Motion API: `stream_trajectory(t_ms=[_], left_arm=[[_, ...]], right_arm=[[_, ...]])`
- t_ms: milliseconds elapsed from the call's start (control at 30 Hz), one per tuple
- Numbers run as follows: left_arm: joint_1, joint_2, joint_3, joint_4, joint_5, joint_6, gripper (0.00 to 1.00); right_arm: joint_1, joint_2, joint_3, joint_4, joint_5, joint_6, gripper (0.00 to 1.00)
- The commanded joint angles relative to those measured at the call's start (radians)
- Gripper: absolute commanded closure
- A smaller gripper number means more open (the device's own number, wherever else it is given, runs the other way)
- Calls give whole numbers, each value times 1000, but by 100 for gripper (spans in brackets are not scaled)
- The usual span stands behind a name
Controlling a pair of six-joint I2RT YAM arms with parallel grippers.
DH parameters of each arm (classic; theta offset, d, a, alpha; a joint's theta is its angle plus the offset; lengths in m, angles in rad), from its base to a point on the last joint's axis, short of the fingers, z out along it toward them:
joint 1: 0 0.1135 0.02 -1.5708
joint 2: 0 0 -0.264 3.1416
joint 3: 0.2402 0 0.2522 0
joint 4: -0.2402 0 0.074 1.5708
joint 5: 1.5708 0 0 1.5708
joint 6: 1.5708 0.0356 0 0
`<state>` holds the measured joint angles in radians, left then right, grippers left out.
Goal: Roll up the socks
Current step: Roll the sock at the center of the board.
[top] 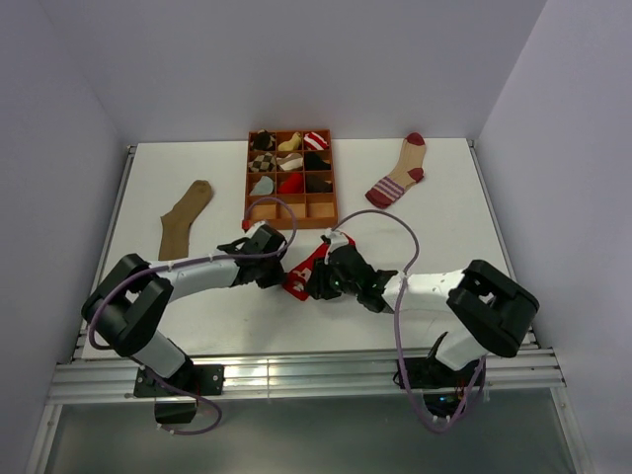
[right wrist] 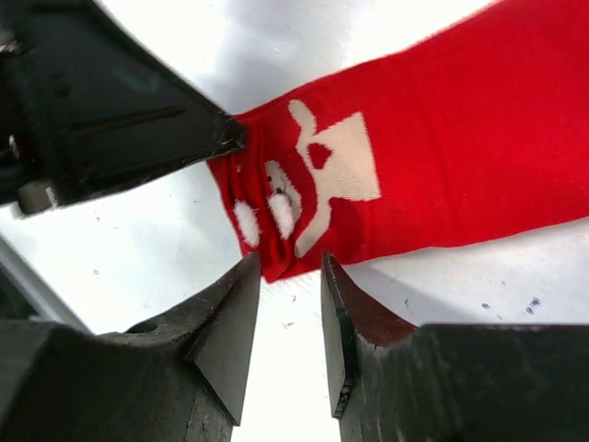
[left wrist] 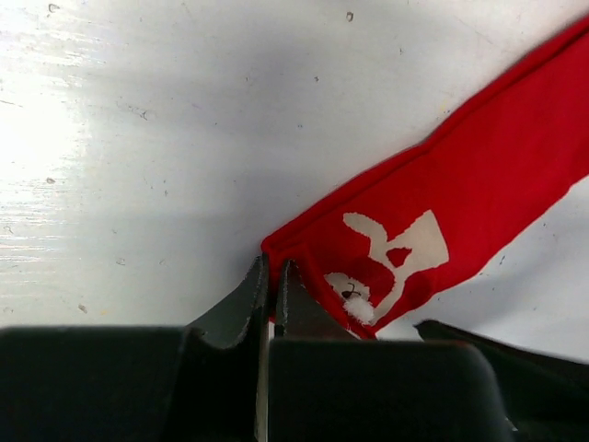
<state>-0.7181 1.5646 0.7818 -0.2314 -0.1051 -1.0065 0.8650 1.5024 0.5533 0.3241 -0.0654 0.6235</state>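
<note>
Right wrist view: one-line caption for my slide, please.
Right gripper open at the patterned end of the red sock, left gripper pinching its corner, on the white table.

Left gripper point(left wrist: 273, 272) clamped tight — right gripper point(right wrist: 290, 267) jaws apart, arms angled inward.

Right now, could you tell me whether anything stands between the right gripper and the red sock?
Nothing visible does. The right gripper sits, jaws open, at a corner of the red sock over the table; the left gripper pinches the neighbouring corner, off to the side.

Brown sock point(top: 185, 219), red sock point(left wrist: 479, 184), striped sock point(top: 398, 175)
</note>
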Motion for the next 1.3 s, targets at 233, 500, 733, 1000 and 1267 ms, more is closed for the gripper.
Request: stream_trajectory(t_ms=[233,500,733,1000,1267], left_arm=[[5,86,166,-195,-5,54,99],[3,135,244,-270,16,68,99],[3,158,266,-302,30,69,99],[5,169,277,-321,33,71,99],[20,91,226,-267,41,16,85]], right_arm=[[250,-68,105,-129,458,-300,59],[376,76,188,-129,616,-432,58],[399,176,231,-131,664,-452,59],[401,263,226,-137,650,-417,67],[379,217,126,-59,503,-289,100]])
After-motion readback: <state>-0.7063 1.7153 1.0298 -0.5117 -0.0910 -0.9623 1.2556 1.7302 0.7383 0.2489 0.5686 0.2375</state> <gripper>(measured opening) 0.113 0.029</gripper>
